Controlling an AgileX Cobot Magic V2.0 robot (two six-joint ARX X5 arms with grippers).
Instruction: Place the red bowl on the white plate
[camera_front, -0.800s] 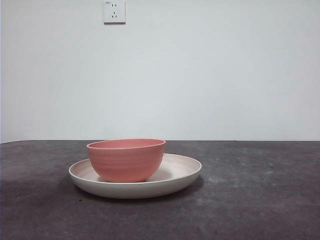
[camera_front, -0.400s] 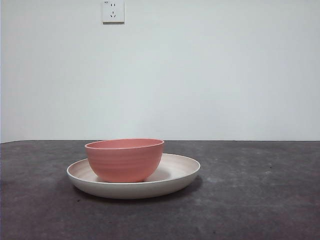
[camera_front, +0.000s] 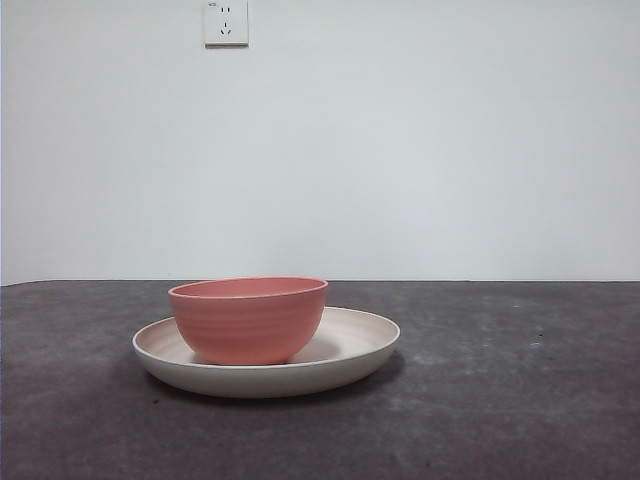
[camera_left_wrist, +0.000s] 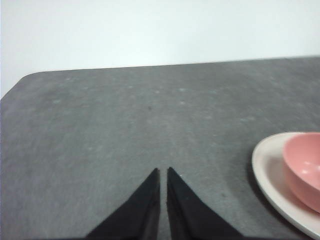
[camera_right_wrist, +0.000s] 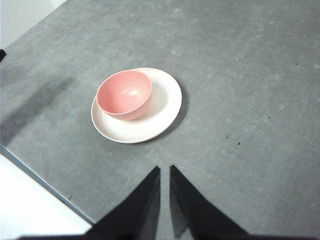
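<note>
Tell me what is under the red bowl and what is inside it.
The red bowl sits on the white plate, off-centre toward one rim. Its inside looks empty in the right wrist view. The patch of plate beneath its base is covered, so that cannot be seen.

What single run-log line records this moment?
salmon-pink ridged bowl: on plate, off-centre | wide off-white plate: on grey table | left gripper: shut, clear | right gripper: shut, clear

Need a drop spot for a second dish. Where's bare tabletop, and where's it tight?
In the front view, bare table runs from the white plate to the right edge, with a narrower strip on its other side. Only the plate is taken: the red bowl sits off-centre on it. The left gripper and right gripper stand clear.
</note>
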